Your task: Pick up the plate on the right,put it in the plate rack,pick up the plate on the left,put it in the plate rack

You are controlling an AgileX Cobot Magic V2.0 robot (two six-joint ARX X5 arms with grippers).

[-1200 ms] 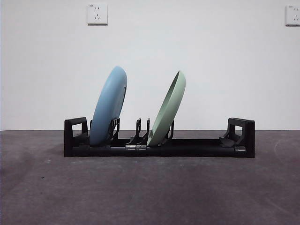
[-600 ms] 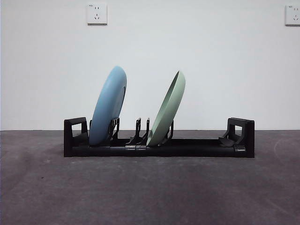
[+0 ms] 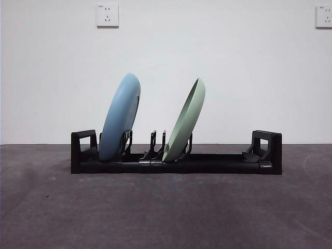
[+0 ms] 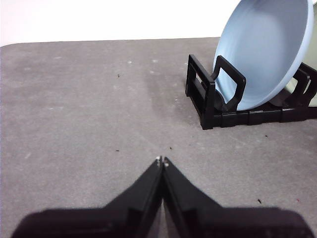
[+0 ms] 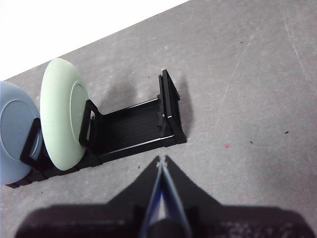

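Both grippers have their jaws pressed together and hold nothing: the left gripper (image 4: 162,161) hangs above bare table near the plate rack's (image 3: 218,163) looped end on the blue plate's side, and the right gripper (image 5: 161,159) hangs just off the rack's opposite looped end, apart from it. The plate rack stands on the grey table (image 3: 166,212), running across the front view with a blocky loop at each end. The blue plate (image 3: 120,116) sits on edge in a slot near the rack's left end in that view, tilted with its top leaning to the right. The green plate (image 3: 185,120) sits on edge in a slot near the middle, tilted the same way, well apart from the blue one, with two empty dividers between them. The stretch of rack between the green plate and the right loop holds nothing. Behind the table is a white wall with two sockets (image 3: 107,15) high up.
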